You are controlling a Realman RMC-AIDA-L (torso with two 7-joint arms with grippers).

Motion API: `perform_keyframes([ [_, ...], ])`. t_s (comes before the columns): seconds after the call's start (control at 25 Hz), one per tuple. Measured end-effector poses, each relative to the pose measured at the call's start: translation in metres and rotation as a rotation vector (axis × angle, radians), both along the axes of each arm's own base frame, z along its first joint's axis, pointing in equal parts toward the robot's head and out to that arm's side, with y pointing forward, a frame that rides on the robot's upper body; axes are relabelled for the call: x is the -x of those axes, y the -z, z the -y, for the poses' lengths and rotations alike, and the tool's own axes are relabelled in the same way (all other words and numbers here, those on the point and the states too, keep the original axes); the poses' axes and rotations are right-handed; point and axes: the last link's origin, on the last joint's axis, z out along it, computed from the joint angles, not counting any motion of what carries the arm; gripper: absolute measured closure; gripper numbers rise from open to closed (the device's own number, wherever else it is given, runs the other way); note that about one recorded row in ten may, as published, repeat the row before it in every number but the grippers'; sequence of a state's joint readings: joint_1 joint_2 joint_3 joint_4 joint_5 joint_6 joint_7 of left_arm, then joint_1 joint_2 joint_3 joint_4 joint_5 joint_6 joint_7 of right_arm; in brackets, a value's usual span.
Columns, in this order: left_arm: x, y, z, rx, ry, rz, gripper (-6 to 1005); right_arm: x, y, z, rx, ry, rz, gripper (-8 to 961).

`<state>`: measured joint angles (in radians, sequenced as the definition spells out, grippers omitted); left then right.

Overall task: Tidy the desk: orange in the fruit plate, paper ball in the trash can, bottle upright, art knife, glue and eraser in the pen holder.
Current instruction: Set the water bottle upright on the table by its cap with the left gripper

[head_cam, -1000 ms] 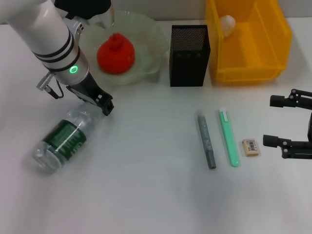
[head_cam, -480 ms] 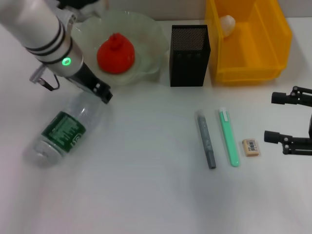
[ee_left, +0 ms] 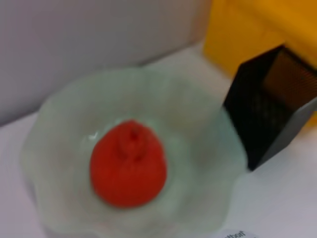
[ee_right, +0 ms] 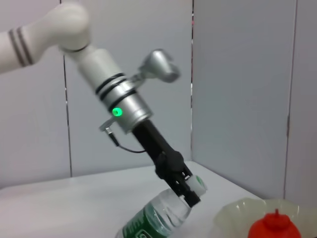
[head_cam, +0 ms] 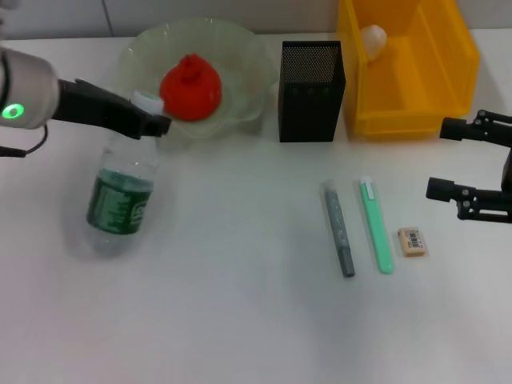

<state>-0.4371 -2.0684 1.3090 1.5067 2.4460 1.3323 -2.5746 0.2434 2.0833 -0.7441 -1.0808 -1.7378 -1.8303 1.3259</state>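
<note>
The left gripper [head_cam: 152, 122] is closed on the neck of the bottle [head_cam: 120, 200], just under its white cap [head_cam: 146, 101], with the bottle tilted, its base on the white surface [head_cam: 240, 320] and its cap end raised toward the fruit plate [head_cam: 248, 60]. The right wrist view shows that grasp from the side: black fingers [ee_right: 181, 181] clamped at the cap, the clear body and green label slanting down below them. The left wrist view shows none of the gripper, only the orange [ee_left: 128, 163] sitting in the middle of the pale green plate, the pen holder [ee_left: 270, 101] beside it and the trash can [ee_left: 257, 29] behind. In the head view the black mesh pen holder stands between the plate and the yellow trash can, which holds the paper ball [head_cam: 372, 38] in its back corner. On the surface in front of the holder lie a grey glue stick [head_cam: 338, 230], a green art knife [head_cam: 376, 226] and the small eraser [head_cam: 411, 241], side by side and apart from one another. The right gripper [head_cam: 448, 160] hovers near the eraser at the right edge, its fingers spread wide and holding nothing.
</note>
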Motion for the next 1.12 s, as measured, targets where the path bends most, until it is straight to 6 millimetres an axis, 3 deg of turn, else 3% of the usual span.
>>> perform_keyframes([
  [0.24,0.012,-0.022,0.025,-0.071,0.146,0.189,551,0.009,0.001,-0.006,0.022,0.001,-0.037,171],
  [0.44,0.025,-0.027,0.035,-0.129,0.229,0.278,551,0.010,0.000,-0.007,0.023,0.012,-0.067,171],
  [0.84,0.058,-0.020,0.033,-0.218,0.323,0.429,545,0.010,0.003,-0.007,0.035,0.019,-0.089,171],
  [1.12,0.071,-0.017,0.030,-0.278,0.387,0.427,534,0.010,0.003,-0.008,0.038,0.021,-0.090,171],
])
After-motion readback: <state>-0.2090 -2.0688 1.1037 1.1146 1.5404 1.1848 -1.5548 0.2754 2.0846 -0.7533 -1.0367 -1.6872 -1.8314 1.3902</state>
